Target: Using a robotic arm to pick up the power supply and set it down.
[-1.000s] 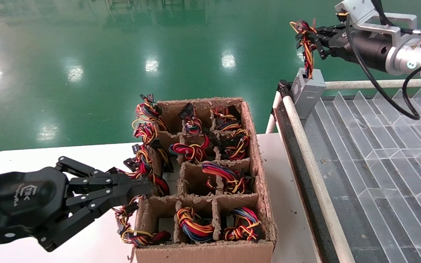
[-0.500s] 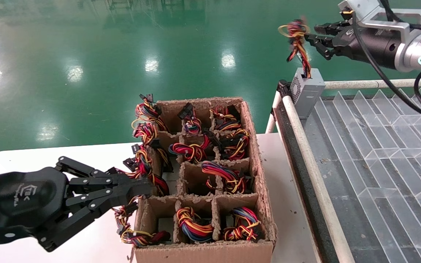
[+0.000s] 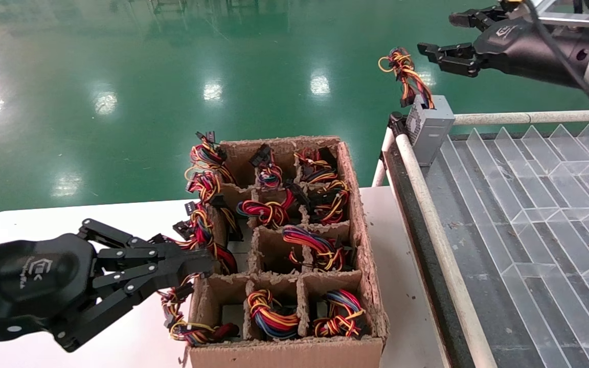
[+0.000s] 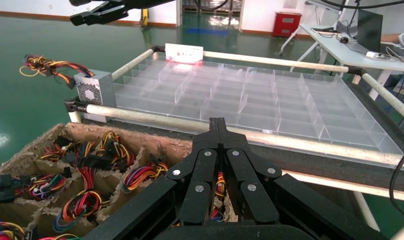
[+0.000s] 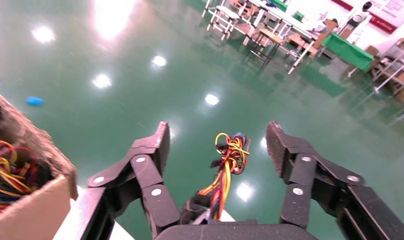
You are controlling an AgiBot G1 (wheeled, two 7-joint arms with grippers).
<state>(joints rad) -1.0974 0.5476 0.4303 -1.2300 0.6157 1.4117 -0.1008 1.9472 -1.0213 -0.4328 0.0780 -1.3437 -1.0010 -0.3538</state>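
Small grey metal power supply (image 3: 430, 125) stood on clear divider tray's (image 3: 529, 204) corner, wire bundle (image 3: 404, 71) free. Right gripper (image 3: 445, 36) above, jaws wide; right wrist view showed wires between them. Left gripper (image 3: 200, 266) beside brown cardboard carton (image 3: 356, 204), jaws closed, holding nothing.

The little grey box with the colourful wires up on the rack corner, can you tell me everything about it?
The power supply is a small grey metal box with a perforated vent face. It stands at the far corner of the clear divided tray, against the white rails. A bundle of red, yellow, orange and black wires sticks up from its top and curls outward. The right gripper hovers just above, fingers open, touching neither box nor wires. The left gripper is far away, by the cardboard carton.
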